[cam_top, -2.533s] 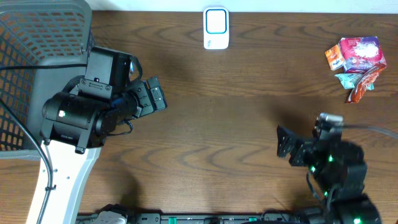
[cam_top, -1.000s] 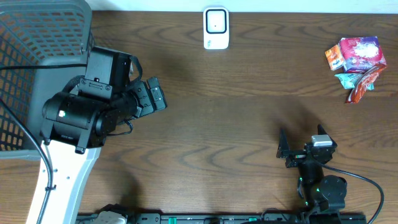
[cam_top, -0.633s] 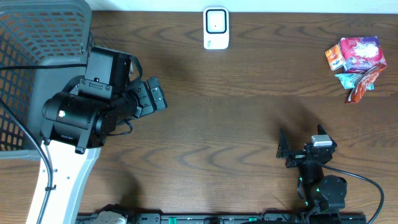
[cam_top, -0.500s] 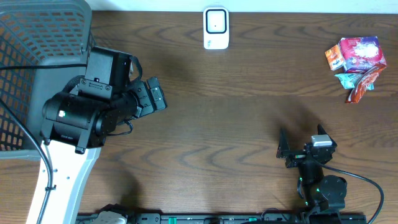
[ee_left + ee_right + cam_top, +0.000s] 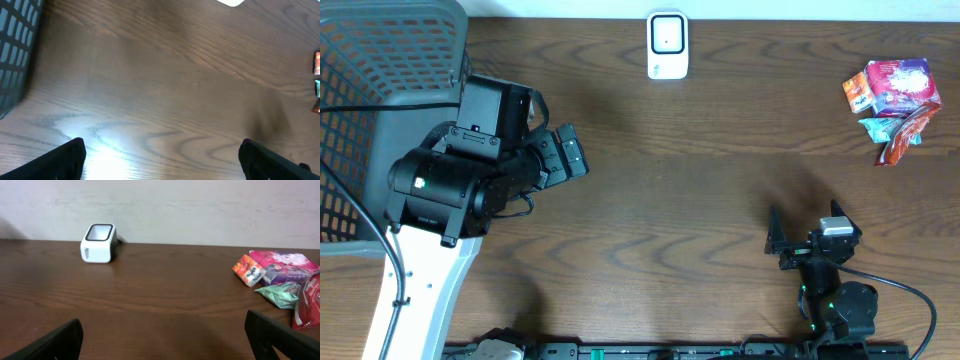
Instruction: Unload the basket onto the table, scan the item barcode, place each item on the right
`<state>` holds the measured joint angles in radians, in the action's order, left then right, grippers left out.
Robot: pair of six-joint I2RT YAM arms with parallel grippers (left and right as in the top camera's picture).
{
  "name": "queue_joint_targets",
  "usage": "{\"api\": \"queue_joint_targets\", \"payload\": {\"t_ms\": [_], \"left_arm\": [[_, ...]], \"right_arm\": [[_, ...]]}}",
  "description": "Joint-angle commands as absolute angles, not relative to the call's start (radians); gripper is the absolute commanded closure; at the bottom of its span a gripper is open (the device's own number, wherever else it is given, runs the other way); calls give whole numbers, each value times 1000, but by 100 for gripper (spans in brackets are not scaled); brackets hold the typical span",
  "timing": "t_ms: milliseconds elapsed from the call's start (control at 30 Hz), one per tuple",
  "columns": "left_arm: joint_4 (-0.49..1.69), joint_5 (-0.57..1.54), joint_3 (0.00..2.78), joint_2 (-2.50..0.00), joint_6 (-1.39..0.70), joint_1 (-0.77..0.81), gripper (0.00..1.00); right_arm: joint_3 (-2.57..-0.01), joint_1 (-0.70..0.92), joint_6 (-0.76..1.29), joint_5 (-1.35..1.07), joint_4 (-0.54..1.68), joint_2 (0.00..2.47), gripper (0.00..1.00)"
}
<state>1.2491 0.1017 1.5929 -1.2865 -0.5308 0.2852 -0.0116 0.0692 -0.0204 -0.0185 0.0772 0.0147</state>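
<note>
Though neither arm has hold of anything, the left end effector (image 5: 162, 164) stands with its two dark fingers (image 5: 62, 159) spread wide apart, only bare wood showing between them. It hangs over the left part of the brown bench (image 5: 700, 180) and faces out toward the middle. Behind it sits the bulky black body of the left arm (image 5: 450, 185), which from above overlaps the edge of a grey mesh basket (image 5: 380, 80) in the far-left corner.

The right end effector (image 5: 167, 345) is likewise fully parted and empty, its fingertips just showing in the lower corners of its own camera view. It sits low near the front edge of the bench on the right side and looks across toward the back wall.

A small white scanner (image 5: 667, 45) stands upright at the far edge, about midway along, with its dark-framed window on its upper face. The items to scan, a heap of snack packets (image 5: 892, 95) in orange, pink, green and red, lie touching one another at the far right of the bench, well apart from both end effectors and from the scanner.
</note>
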Motion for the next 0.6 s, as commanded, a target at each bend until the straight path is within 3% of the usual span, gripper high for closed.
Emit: {"api": "queue_joint_targets", "payload": {"t_ms": [0, 500, 567], "left_arm": [[1250, 96, 1599, -1281, -533, 284, 2], [1249, 92, 1599, -1281, -529, 284, 2], [1249, 18, 1599, -1281, -521, 284, 2]], "right_arm": [[-5, 62, -39, -10, 75, 5, 1], [-5, 62, -39, -10, 75, 6, 1], [-5, 62, -39, -9, 75, 6, 1]]}}
